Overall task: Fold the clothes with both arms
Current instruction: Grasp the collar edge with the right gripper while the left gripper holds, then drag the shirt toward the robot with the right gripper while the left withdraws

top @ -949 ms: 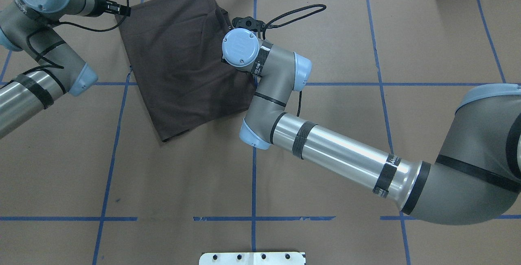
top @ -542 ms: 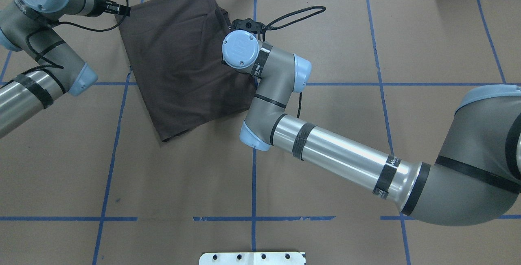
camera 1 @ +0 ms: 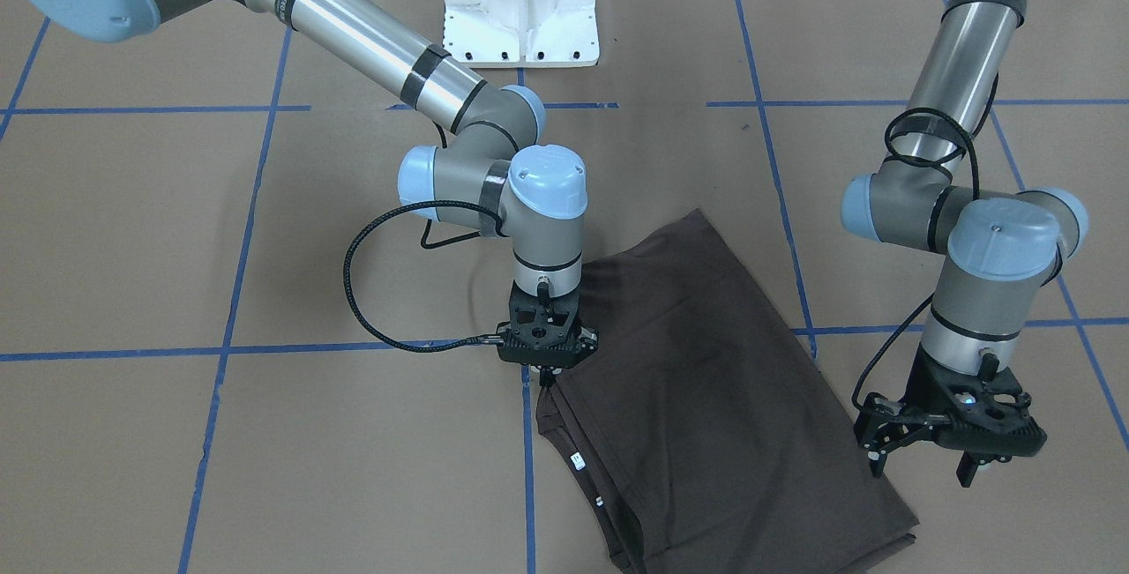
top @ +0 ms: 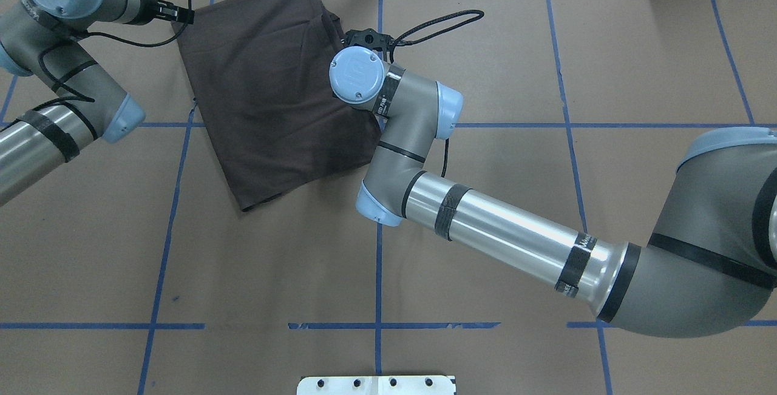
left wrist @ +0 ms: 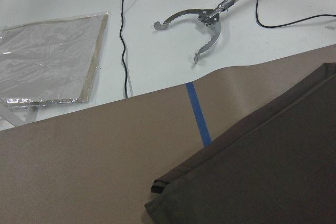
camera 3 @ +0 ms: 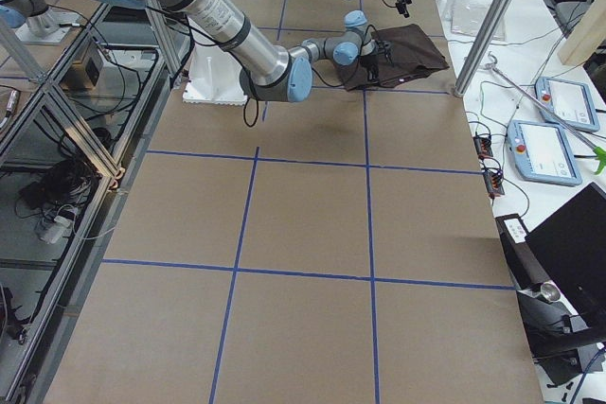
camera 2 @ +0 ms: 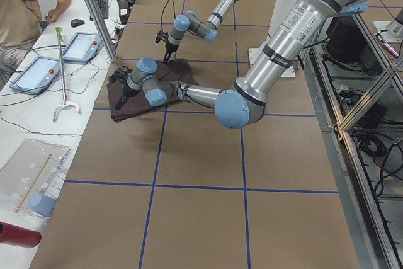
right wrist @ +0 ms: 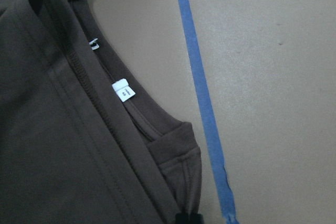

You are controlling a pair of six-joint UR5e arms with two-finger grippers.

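The dark grey-brown T-shirt [top: 267, 91] lies folded on the brown table, far left of centre; it also shows in the front view [camera 1: 706, 380]. Its white neck tag [right wrist: 122, 90] and ribbed collar show in the right wrist view. My right gripper [camera 1: 547, 377] points down at a slant at the shirt's collar-side edge. Its fingers are pinched together on the cloth [right wrist: 188, 217]. My left gripper [camera 1: 922, 466] hangs open and empty well above the table, beside the shirt's far corner [left wrist: 157, 187]. In the overhead view the left gripper [top: 182, 16] sits at that corner.
The white pedestal base [camera 1: 520, 5] stands at the near edge. Blue tape lines [top: 379, 261] grid the table. Past the far edge lie a metal grabber tool [left wrist: 202, 24] and a plastic sheet [left wrist: 47, 61]. A person [camera 2: 25, 11] sits by tablets [camera 2: 82, 45].
My right wrist has shifted slightly left and toward the robot over the shirt's edge. The left arm and the shirt have barely moved.
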